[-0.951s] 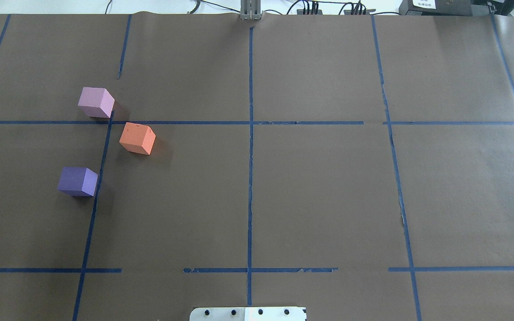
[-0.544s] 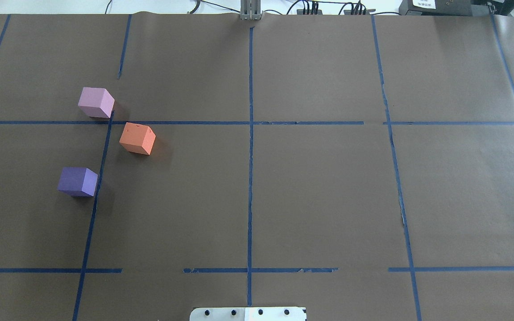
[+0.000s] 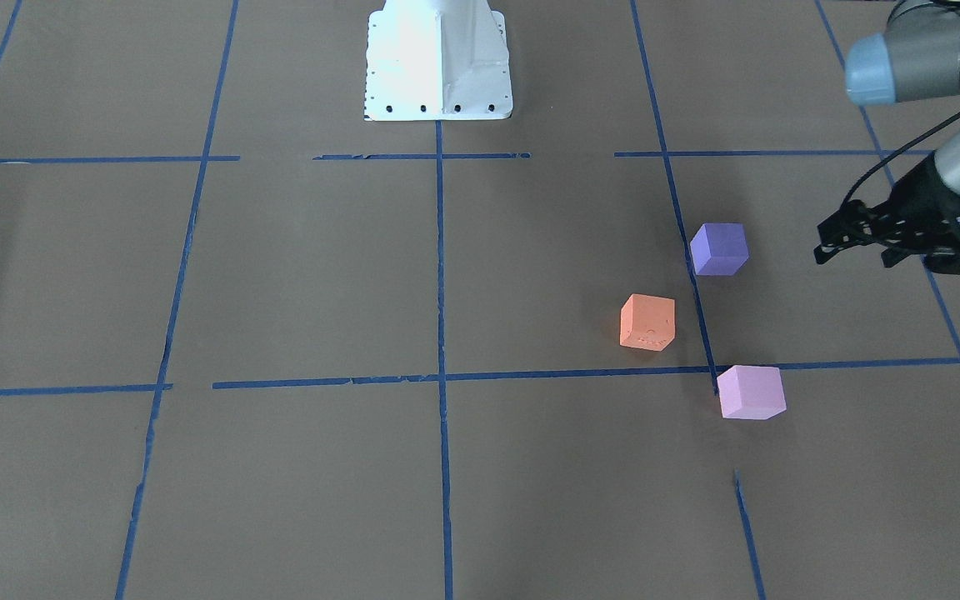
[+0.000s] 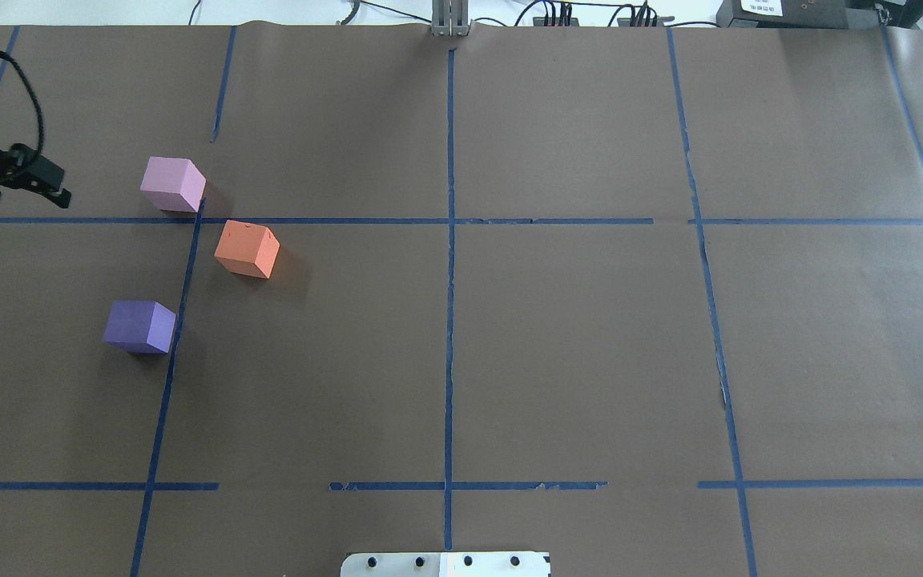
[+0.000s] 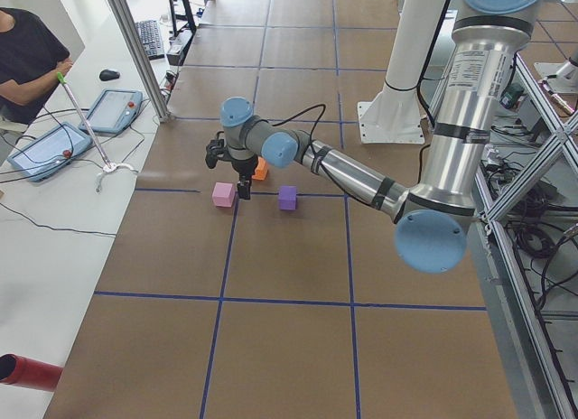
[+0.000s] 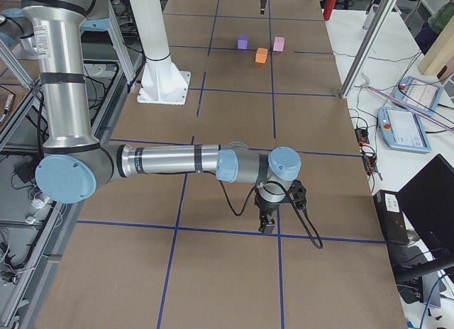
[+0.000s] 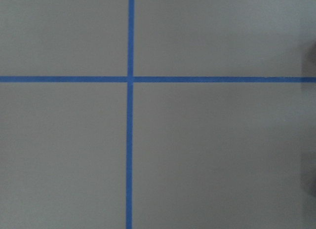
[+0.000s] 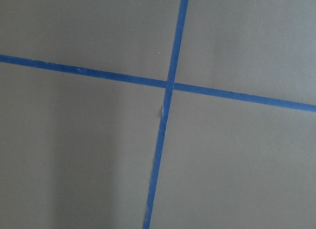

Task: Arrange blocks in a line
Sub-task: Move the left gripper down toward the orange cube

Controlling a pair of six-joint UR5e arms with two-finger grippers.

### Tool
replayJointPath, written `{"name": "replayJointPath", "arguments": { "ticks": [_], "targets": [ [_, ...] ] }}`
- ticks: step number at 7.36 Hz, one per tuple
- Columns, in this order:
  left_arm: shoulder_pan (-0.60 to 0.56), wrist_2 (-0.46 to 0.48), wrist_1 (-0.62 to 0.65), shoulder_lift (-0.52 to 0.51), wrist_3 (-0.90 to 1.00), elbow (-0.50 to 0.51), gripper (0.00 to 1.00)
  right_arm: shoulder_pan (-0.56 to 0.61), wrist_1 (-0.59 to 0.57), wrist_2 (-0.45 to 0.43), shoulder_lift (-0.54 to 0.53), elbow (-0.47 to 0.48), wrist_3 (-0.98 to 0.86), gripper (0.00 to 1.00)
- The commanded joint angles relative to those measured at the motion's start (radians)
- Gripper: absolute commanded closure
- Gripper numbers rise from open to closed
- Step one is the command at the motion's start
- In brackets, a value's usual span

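appearing only in the exterior right view, the right tool point(image 6: 267, 228) hovers.

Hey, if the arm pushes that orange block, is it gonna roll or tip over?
Probably neither: the orange block is a cube resting flat, so it should slide or twist. Its matte, foam-like look, with small dents, suggests it is light and slightly squashy.

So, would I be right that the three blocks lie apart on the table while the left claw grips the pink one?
Not quite: the left claw grips nothing; it hangs open, clear of the pink block, as the overhead view shows. The rest is right.
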Motion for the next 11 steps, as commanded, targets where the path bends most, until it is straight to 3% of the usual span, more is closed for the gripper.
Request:
{"name": "replayJointPath", "arguments": {
  "ticks": [1,4,8,11],
  "targets": [
    [0.111,0.055,-0.033,-0.095,-0.102,0.047,0.0,0.0,0.0,0.0,0.0,0.0,0.0,0.0],
    [0.22,0.093,-0.041,-0.222,-0.117,0.148,0.0,0.0,0.0,0.0,0.0,0.0,0.0,0.0],
    [0.246,0.055,-0.191,-0.227,-0.119,0.24,0.0,0.0,0.0,0.0,0.0,0.0,0.0,0.0],
    [0.259,0.056,-0.213,-0.234,-0.119,0.279,0.0,0.0,0.0,0.0,0.0,0.0,0.0,0.0]
  ]
}}
